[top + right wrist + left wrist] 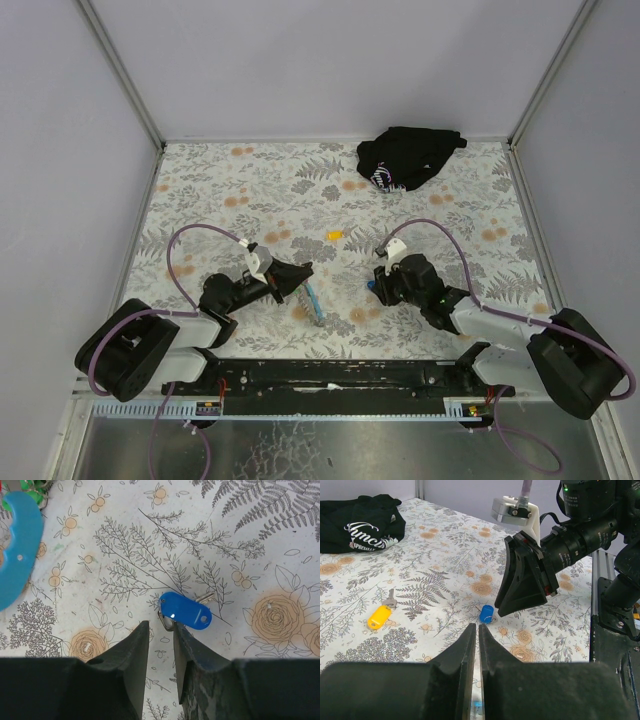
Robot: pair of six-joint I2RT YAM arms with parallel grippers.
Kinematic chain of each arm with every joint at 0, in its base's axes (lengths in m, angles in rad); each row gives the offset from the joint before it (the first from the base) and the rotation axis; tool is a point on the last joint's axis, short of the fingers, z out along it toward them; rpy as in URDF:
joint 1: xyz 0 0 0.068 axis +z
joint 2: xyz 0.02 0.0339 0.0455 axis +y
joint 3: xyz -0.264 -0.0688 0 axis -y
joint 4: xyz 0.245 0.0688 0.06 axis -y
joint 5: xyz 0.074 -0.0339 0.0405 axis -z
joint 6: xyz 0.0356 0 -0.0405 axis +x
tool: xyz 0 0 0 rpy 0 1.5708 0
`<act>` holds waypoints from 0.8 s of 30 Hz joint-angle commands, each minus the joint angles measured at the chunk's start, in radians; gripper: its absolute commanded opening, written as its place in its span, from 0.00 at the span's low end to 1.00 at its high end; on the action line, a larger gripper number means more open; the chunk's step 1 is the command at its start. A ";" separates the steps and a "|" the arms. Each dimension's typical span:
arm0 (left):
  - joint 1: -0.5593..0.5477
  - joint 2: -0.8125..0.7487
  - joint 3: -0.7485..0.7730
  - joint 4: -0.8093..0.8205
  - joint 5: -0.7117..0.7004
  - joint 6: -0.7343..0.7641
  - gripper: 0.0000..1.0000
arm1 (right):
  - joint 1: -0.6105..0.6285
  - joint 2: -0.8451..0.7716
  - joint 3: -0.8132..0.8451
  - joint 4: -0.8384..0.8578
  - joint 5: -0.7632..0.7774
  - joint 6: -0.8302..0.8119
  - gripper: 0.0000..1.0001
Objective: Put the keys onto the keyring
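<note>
The keys [185, 611] are a blue plastic tag with a small silvery key and a little ring, lying flat on the floral cloth. My right gripper [160, 625] hovers just over them, jaws a little apart and empty, its right fingertip at the little ring. The keys also show in the left wrist view [486, 613] and the top view [371, 285]. The keyring's light-blue strap [312, 298] hangs from my left gripper [300, 272]; its green tags [31, 493] show at the corner of the right wrist view. My left gripper [476, 626] is shut, holding the strap.
A yellow-tagged key [380, 616] lies to the left in the left wrist view and mid-table in the top view [334, 234]. A black cloth bundle [408, 157] sits at the far edge. Grey walls close in the table.
</note>
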 commanded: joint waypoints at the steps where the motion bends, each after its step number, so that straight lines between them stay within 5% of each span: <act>1: 0.007 0.000 0.011 0.066 0.006 -0.004 0.04 | 0.009 -0.013 -0.013 0.148 0.004 -0.020 0.33; 11: 0.006 -0.008 0.007 0.059 -0.013 -0.007 0.05 | 0.009 0.039 -0.002 0.151 -0.012 -0.028 0.32; 16: 0.007 -0.063 0.015 -0.013 -0.126 -0.082 0.21 | 0.013 0.015 0.039 0.070 -0.077 -0.024 0.37; 24: 0.007 -0.512 0.027 -0.671 -0.515 -0.176 0.60 | 0.087 0.085 0.153 0.025 -0.160 0.049 0.47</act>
